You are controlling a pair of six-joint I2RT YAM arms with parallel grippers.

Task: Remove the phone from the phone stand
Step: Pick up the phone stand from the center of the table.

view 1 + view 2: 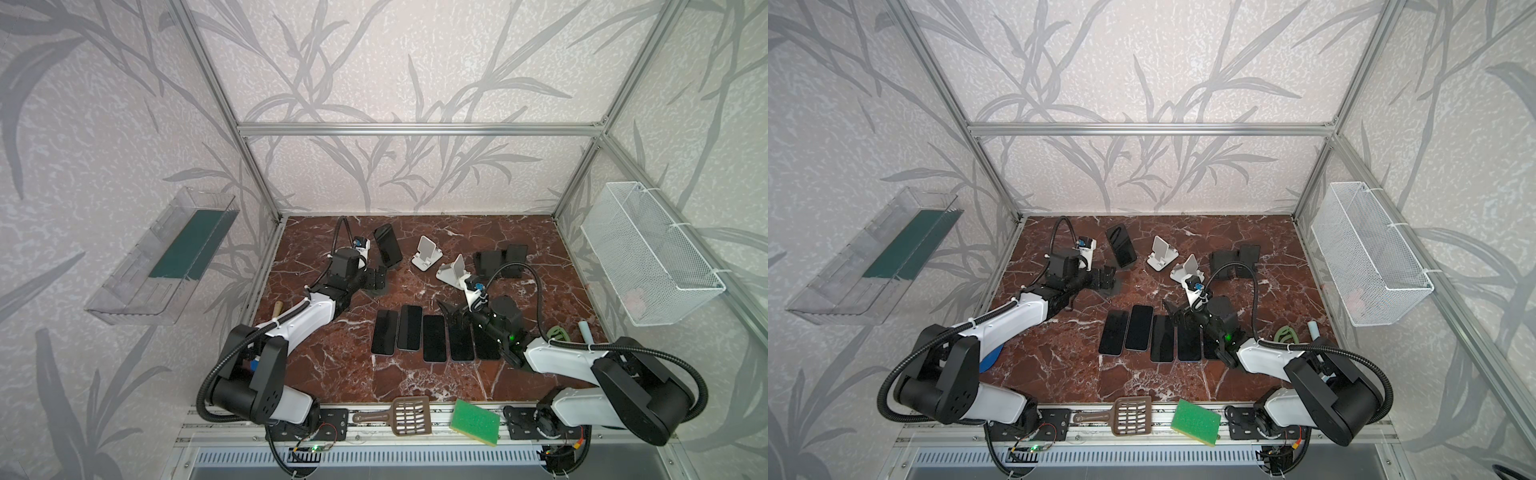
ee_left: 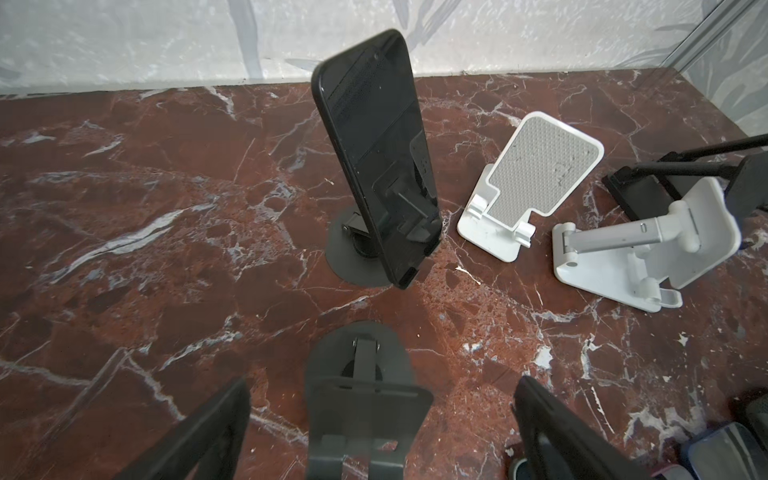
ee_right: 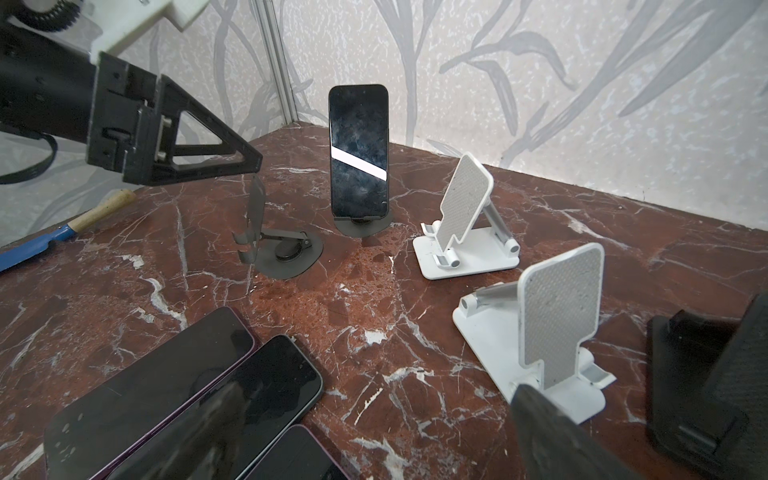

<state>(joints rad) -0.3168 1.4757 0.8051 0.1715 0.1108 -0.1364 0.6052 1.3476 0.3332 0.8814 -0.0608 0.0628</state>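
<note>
1. Green sponge [image 1: 475, 421] and brown slotted scoop [image 1: 409, 415]: on the metal rail along the front edge of the bench [image 1: 415, 382].
2. Bench surface: red-brown marble with white veins. It is enclosed by grey leaf-patterned walls and an aluminium frame.
3. Wall fittings: clear tray [image 1: 166, 257] on the left wall, white wire basket [image 1: 648, 253] on the right wall.
4. Row of five flat phones [image 1: 434, 337]: side by side, front centre.
5. Propped phone [image 1: 387, 245]: near upright on its round-based phone stand [image 2: 353, 253], towards the back-left corner.
6. Empty left gripper [image 2: 382, 386]: fingers spread wide, just above an empty black stand [image 2: 365, 399]. That stand sits between the gripper and the phone.
7. Empty right gripper [image 1: 451, 316]: jaws spread, over the row's right end.
8. Two white stands [image 1: 424, 252], both unoccupied: back centre.
</note>
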